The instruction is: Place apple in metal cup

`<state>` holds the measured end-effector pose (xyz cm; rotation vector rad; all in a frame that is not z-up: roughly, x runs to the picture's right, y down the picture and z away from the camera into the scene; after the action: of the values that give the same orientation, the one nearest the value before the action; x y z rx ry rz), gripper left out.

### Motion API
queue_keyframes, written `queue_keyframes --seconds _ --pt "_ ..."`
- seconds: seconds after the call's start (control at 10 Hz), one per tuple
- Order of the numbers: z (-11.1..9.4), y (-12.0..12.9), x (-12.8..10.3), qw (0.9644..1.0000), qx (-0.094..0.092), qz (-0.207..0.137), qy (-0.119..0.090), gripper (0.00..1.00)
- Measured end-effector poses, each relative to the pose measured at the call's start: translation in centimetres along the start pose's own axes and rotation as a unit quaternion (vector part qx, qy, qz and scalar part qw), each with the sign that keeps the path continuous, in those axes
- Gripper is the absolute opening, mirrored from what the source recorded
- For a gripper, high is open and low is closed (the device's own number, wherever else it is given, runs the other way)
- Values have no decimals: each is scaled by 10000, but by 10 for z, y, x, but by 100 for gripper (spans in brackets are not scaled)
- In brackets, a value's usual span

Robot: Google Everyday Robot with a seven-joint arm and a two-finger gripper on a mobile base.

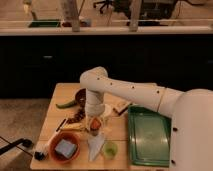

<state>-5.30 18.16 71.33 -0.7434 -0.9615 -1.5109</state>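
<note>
- I have the two-finger gripper (94,121) hanging point-down from the white robot arm (125,92) over the middle of the pale wooden tabletop (57,91), a little toward its front edge. It looks closed around the small round red-orange apple (94,123).
- The small shiny grey metal cup (94,132) seems to stand directly beneath the apple, on the front-edge side.
- The fruit looks about as wide as the cup, so I judge that centring matters most. I want the apple squarely over the mouth before I let go.
- An off-centre release could tip the cup or send the apple rolling toward the lime-green round thing (110,148) near the front edge.
- I would lower until the apple settles in the cup, open slowly, then lift straight up. That should keep me clear of the white cup (106,110) just beside the wrist and the dark red bowl (81,95) toward the back edge.
- The apple and gripper cover most of the cup; I cannot make out its rim.
- I cannot tell whether apple and cup already touch.
</note>
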Motion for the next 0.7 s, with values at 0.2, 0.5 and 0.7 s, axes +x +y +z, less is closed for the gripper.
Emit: queue_keyframes --seconds 0.2,0.5,0.7 --pt "1 0 2 10000 -12 -23 -26 0" --pt "1 -1 5 10000 15 -36 -77 7" --pt "2 -1 6 9999 24 -36 -112 27"
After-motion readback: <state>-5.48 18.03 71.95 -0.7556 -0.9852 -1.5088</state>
